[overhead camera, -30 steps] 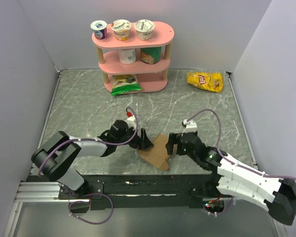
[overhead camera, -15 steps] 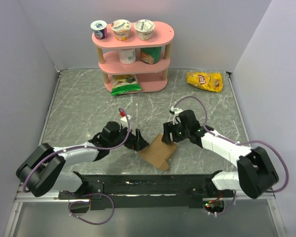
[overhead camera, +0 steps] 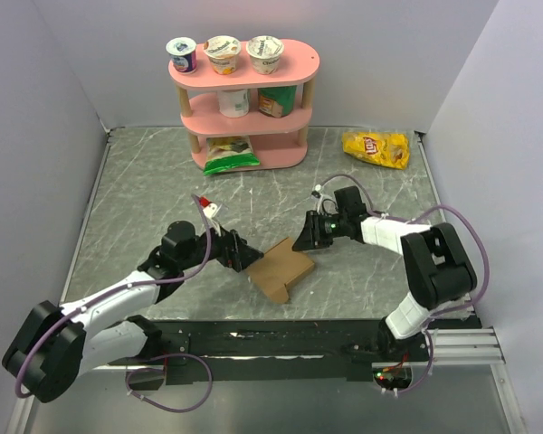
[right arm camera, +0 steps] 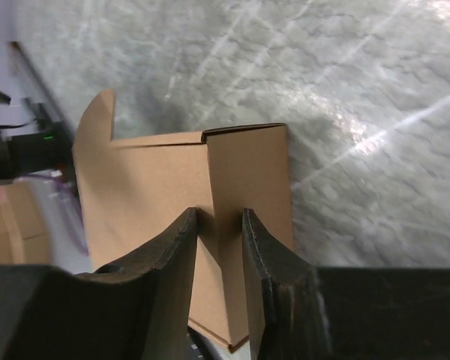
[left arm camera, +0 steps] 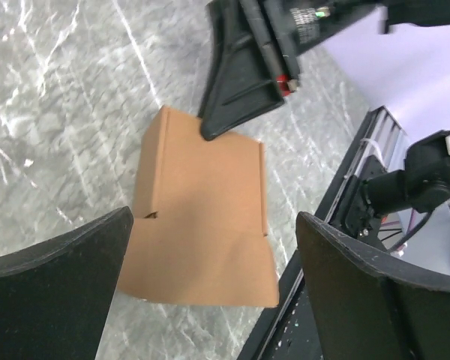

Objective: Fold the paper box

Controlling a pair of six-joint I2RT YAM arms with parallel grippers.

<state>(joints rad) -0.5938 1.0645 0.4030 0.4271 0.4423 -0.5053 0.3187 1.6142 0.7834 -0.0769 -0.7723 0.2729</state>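
Observation:
The paper box (overhead camera: 283,271) is a partly folded piece of brown cardboard lying near the table's front edge, between the two arms. My right gripper (overhead camera: 306,242) is at its far right corner. In the right wrist view its narrowed jaws (right arm camera: 219,214) pinch an upright panel of the paper box (right arm camera: 150,180). My left gripper (overhead camera: 242,256) hovers just left of the cardboard, apart from it. It stands wide open (left arm camera: 214,217) with the paper box (left arm camera: 199,225) lying ahead between the fingers. The right gripper's black fingers (left arm camera: 240,82) press on the box's far edge.
A pink three-tier shelf (overhead camera: 244,99) with yogurt cups stands at the back, with a green bag (overhead camera: 229,154) on its lowest tier. A yellow chip bag (overhead camera: 376,147) lies at the back right. White walls close in both sides. A black rail (overhead camera: 281,339) runs along the near edge.
My right gripper has swung to the box's far right corner and narrowed its jaws onto a panel. The left gripper has pulled back leftward off the box, and the cardboard has shifted a little.

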